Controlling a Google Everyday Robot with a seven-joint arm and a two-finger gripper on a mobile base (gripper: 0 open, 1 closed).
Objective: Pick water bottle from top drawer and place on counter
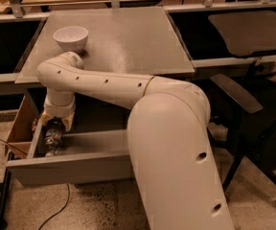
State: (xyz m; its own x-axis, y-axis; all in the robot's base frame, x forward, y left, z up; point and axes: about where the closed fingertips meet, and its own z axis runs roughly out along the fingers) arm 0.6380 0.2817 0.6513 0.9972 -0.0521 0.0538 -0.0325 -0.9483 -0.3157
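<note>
Since the end effector (54, 130) sits in the drawer (80, 166) over the bottle (51, 142), its grip impossible to tell, thin plastic could slip during lifting

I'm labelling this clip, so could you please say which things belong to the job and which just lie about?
Job: bottle, drawer, counter, claw down in the drawer by the bottle.
Lying about: bowl on the counter, wooden box, chair.

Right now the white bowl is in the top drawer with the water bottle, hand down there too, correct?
No: camera view shows the white bowl on the counter. The hand is down in the top drawer, at the water bottle.
</note>
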